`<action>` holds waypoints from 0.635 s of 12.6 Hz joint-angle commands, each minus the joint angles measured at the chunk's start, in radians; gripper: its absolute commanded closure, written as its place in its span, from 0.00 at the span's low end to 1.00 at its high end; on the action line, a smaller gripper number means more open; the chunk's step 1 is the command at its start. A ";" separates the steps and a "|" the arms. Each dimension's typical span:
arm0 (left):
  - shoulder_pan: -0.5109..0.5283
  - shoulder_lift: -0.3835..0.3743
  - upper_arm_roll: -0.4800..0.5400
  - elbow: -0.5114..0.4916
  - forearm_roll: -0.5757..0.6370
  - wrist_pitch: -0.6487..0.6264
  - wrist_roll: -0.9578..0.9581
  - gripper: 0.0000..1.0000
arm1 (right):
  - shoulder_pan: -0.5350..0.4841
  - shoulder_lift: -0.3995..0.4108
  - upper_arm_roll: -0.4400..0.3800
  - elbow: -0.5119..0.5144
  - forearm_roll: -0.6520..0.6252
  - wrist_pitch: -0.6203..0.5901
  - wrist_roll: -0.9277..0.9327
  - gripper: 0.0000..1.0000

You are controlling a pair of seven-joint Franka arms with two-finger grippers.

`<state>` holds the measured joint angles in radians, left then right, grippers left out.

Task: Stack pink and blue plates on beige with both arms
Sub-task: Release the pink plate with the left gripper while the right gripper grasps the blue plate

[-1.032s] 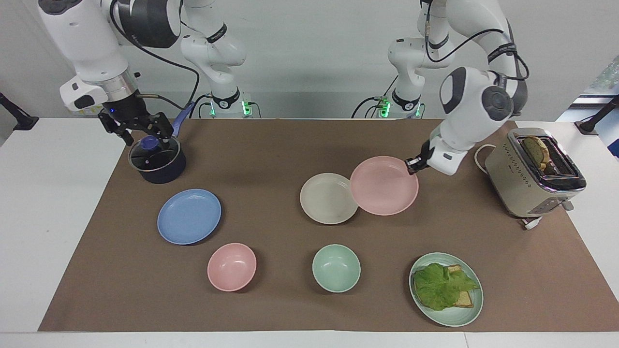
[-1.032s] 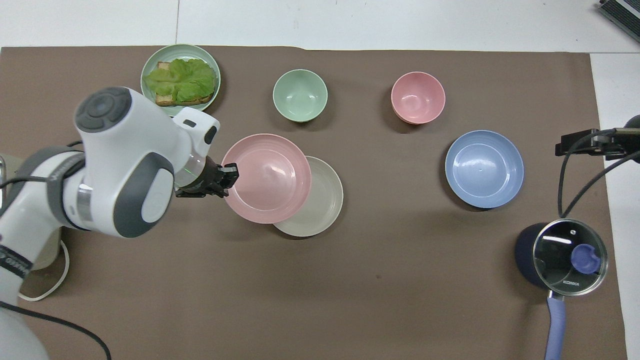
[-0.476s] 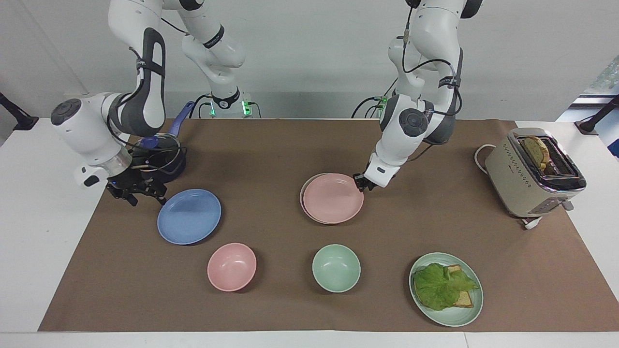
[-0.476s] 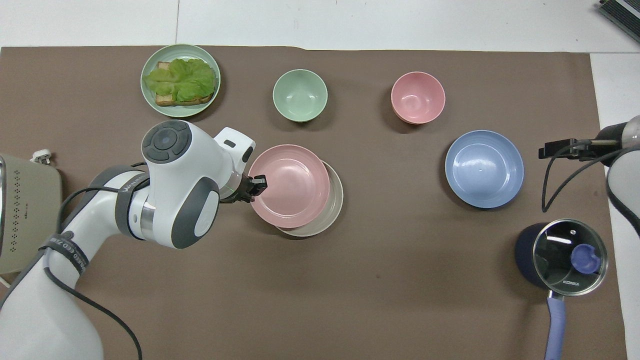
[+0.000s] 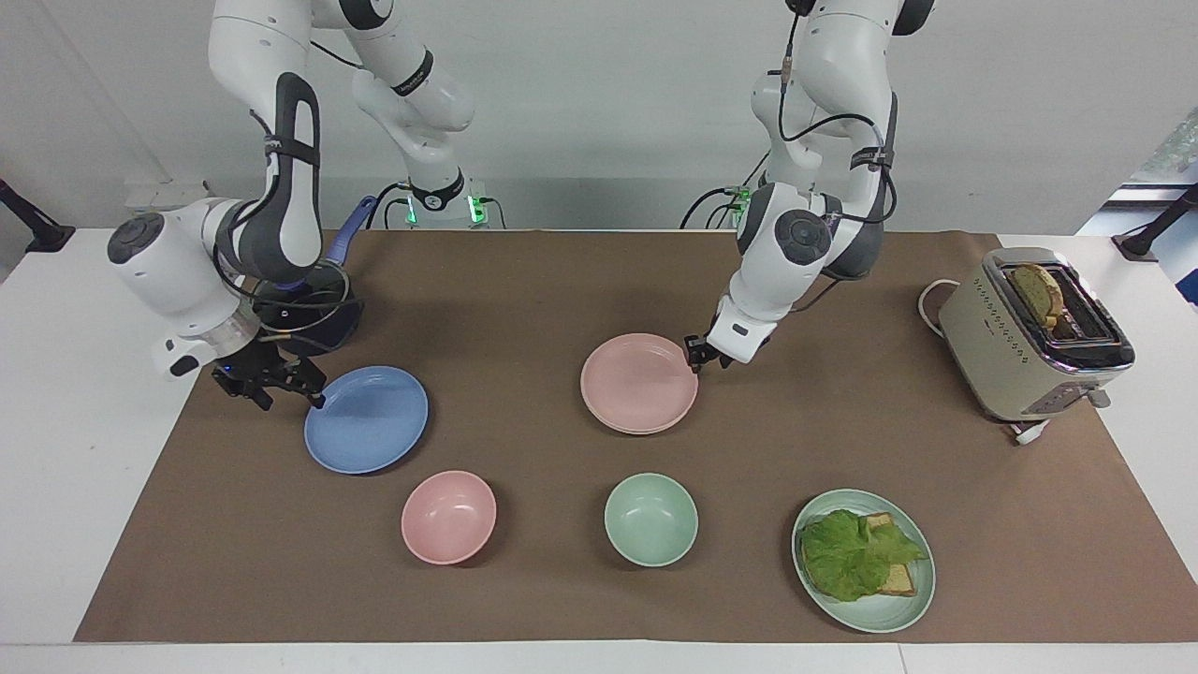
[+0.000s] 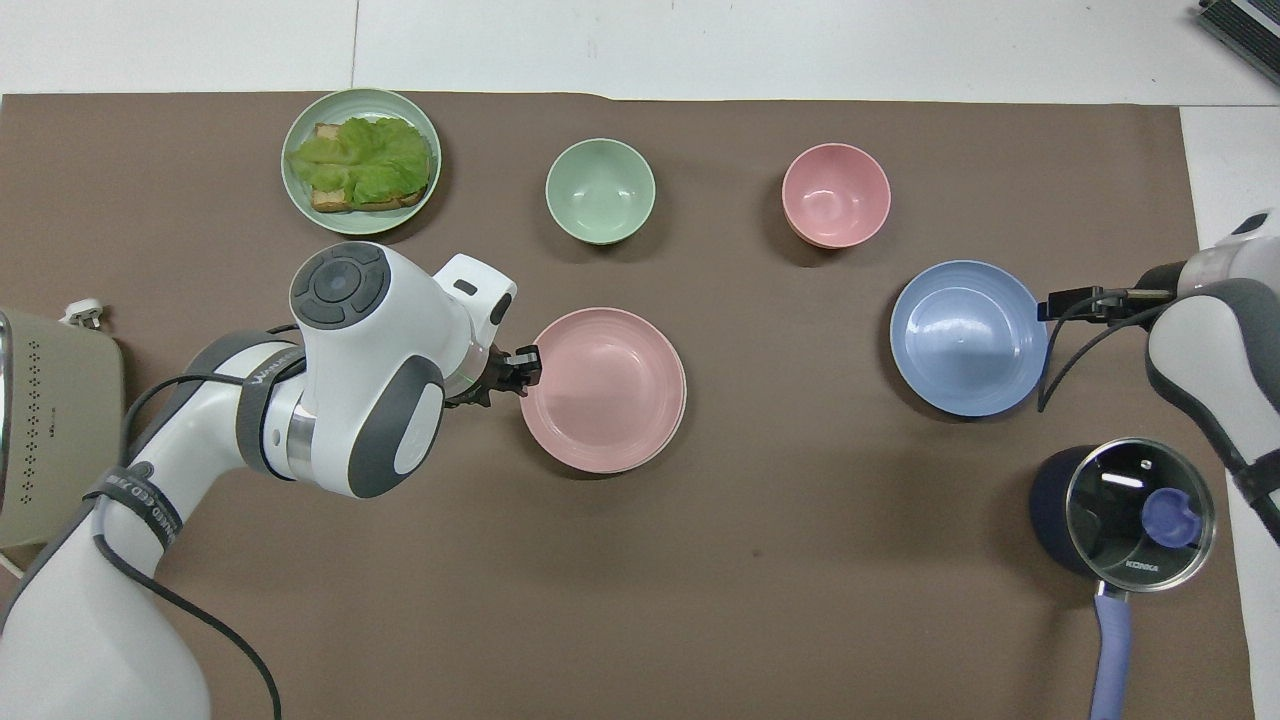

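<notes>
since a moment ago the matte pale pink round plate (image 5: 639, 383) has settled squarely on the cream-beige plate (image 5: 646, 431); the left gripper (image 5: 697, 354) sits at its rim, grip unclear. the medium blue plate (image 5: 366, 418) lies toward the right arm's end; the right gripper (image 5: 270, 384), released, is at its rim.

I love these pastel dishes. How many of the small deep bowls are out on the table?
2. The pink bowl and the mint-green bowl stand side by side, farther from the robots than the plates; the pink one is toward the right arm's end. None looks hidden.
</notes>
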<state>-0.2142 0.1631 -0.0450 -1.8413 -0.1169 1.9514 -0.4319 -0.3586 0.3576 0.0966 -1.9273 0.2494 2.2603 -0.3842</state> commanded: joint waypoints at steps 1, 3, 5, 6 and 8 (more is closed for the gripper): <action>0.142 -0.069 -0.007 0.019 0.039 -0.062 0.186 0.00 | -0.011 -0.002 0.011 -0.022 0.027 0.018 -0.033 0.22; 0.170 -0.083 -0.006 0.058 0.118 -0.060 0.290 0.00 | -0.011 0.010 0.011 -0.024 0.039 0.016 -0.030 0.38; 0.191 -0.083 -0.006 0.169 0.138 -0.107 0.305 0.00 | -0.011 0.011 0.011 -0.022 0.044 0.012 -0.030 0.72; 0.193 -0.083 -0.006 0.225 0.138 -0.161 0.323 0.00 | -0.011 0.011 0.011 -0.022 0.044 0.010 -0.030 0.91; 0.209 -0.086 -0.004 0.276 0.137 -0.229 0.401 0.00 | -0.014 0.012 0.011 -0.010 0.059 -0.004 -0.033 1.00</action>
<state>-0.0292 0.0735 -0.0410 -1.6192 0.0018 1.7896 -0.0884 -0.3586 0.3672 0.0981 -1.9418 0.2639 2.2602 -0.3843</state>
